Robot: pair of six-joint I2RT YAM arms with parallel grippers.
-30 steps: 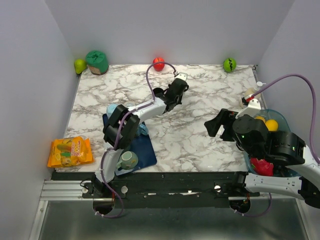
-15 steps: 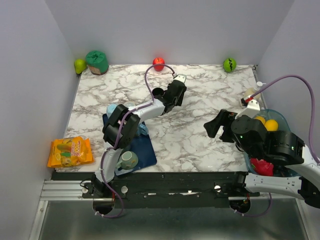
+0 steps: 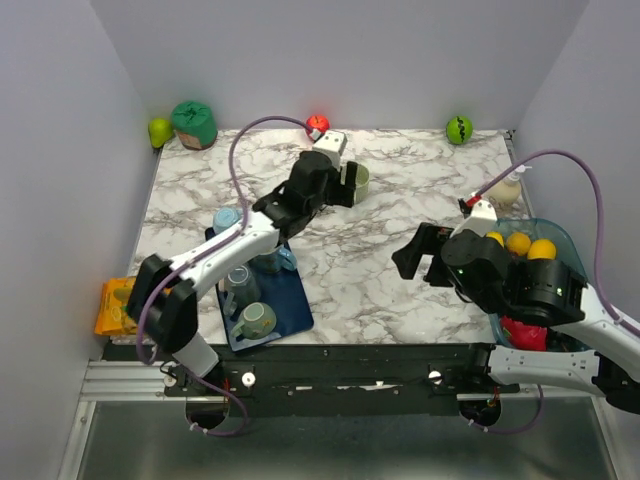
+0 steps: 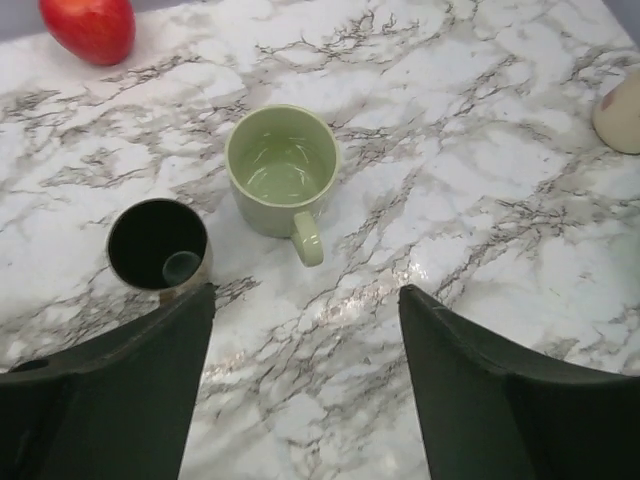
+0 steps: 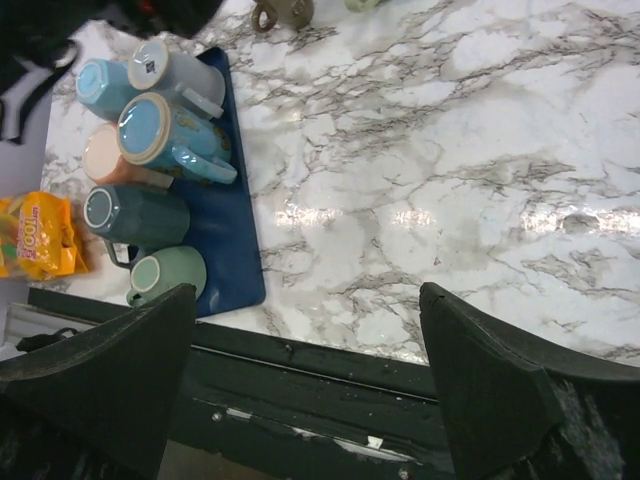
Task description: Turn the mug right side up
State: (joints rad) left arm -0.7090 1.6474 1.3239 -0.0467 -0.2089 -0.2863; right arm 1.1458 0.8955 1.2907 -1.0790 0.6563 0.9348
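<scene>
Hovering over the marble table with the left gripper spread wide, pinching nothing. Just beyond it, at the far middle, the green mug upright, mouth up, handle pointing near. Just left of it, a dark cup; toward the far edge, a red apple. On the right, the right gripper likewise spread, empty.

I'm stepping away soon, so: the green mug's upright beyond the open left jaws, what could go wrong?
The green mug stands close beside the dark cup; the left jaws, open well above the table and short of both, are clear now but could clip either if they went back in. The mug's handle points toward them and might snag.
</scene>
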